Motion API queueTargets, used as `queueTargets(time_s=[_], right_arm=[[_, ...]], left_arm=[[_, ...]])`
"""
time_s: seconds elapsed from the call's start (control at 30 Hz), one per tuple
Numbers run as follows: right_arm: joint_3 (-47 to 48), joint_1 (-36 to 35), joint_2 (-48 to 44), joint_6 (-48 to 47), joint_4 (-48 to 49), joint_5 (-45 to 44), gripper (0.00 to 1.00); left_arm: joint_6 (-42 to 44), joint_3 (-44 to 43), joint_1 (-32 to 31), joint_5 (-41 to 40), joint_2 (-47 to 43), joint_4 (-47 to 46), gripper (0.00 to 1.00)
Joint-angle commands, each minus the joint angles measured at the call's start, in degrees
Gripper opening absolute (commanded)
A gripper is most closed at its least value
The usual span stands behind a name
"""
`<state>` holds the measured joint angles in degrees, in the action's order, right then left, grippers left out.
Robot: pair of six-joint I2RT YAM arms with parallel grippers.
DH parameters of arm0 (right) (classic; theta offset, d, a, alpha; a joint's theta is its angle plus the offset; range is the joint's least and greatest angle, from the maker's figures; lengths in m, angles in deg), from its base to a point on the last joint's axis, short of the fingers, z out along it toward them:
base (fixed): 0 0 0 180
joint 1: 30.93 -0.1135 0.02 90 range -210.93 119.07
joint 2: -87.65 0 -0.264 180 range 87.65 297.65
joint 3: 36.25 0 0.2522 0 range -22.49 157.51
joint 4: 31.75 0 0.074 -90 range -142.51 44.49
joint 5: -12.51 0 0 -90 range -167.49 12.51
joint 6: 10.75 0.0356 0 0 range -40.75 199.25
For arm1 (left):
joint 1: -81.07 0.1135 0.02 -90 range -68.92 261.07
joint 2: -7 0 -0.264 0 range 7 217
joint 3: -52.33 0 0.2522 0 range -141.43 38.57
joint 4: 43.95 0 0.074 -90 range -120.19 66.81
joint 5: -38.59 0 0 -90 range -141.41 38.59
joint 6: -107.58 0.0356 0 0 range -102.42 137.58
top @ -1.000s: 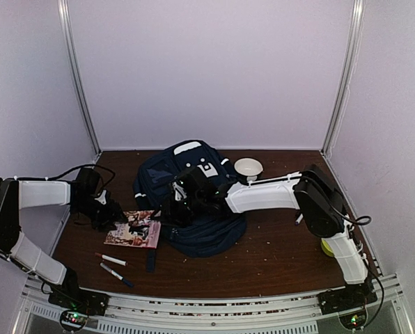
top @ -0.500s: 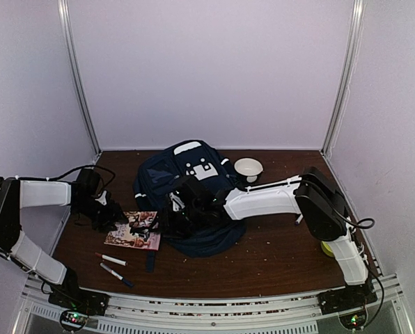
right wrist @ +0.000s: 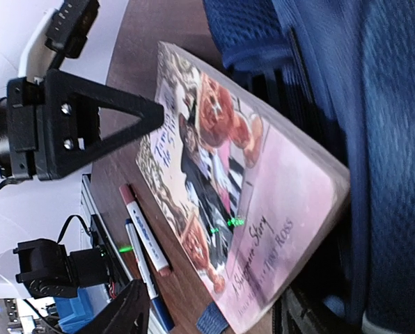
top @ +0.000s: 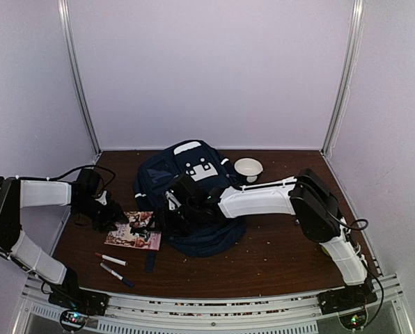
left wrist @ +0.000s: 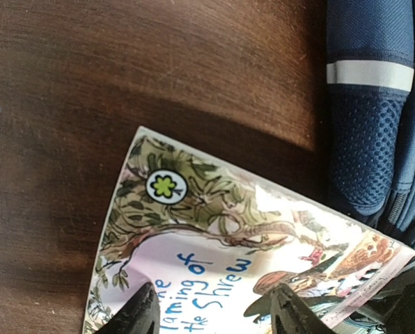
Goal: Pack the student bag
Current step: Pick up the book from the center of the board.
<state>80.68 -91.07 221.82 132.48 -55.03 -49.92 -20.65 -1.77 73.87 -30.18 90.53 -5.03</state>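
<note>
Found the left pincer [left wrist: 218,314] released, fingers parted over one end of a picture book [left wrist: 214,236] without clamping it. Found the right pincer [right wrist: 214,316] released too, tips spread to either side of the book's opposite end, close against the student bag [top: 193,174]. Saw the bag lying mid-counter [top: 284,250], with the book touching its left side. Spotted two markers [top: 112,259] near the front edge and a white bowl [top: 248,167] just right of the bag's top.
</note>
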Motion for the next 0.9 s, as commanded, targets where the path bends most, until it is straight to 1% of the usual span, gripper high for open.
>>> queueTargets(time_s=[0.0,0.13,0.2,0.23,0.4,0.53,0.57,0.6,0.63,0.77,0.87], right_arm=[[3.28,2.55,3.97,-4.44,-0.05,-7.4,0.66],[3.04,3.64,4.71,-4.24,6.74,-3.71,0.64],[2.77,3.81,4.7,-3.79,9.72,-1.28,0.62],[2.74,3.94,4.76,-3.72,10.8,-0.61,0.59],[2.39,3.98,4.82,-3.5,12.76,0.86,0.38],[1.05,4.06,3.97,-3.49,12.47,0.49,0.23],[0.48,4.17,3.33,-3.49,12.53,0.53,0.16],[-0.01,4.29,2.64,-3.52,12.89,0.88,0.05],[-0.48,4.51,1.73,-3.49,13.41,1.35,0.0],[-1.21,6.39,-2.69,-2.94,15.28,4.57,0.0],[-3.83,8.42,-7.53,-0.35,18.67,7.36,0.0]], left_arm=[[0.14,0.55,-0.36,1.06,1.49,-1.81,0.56],[0.2,0.39,-0.35,0.96,1.79,-1.83,0.56],[0.37,0.43,-0.36,0.74,2.13,-1.83,0.56],[0.47,0.43,-0.31,0.7,2.29,-1.82,0.56],[0.4,0.11,-0.36,0.83,2.88,-2.06,0.56],[0.51,-0.53,-0.35,0.29,2.47,-1.28,0.56],[0.67,-0.8,-0.33,-0.27,1.81,-0.76,0.55],[0.81,-1.18,-0.3,-1.01,0.9,0.23,0.55],[1.02,-1.72,-0.35,-1.81,-0.37,1.3,0.56],[2.11,-6.11,-0.35,-5.51,-8.01,6.15,0.62],[2.03,-10.79,-0.35,-9.2,-15.03,9.4,0.68]])
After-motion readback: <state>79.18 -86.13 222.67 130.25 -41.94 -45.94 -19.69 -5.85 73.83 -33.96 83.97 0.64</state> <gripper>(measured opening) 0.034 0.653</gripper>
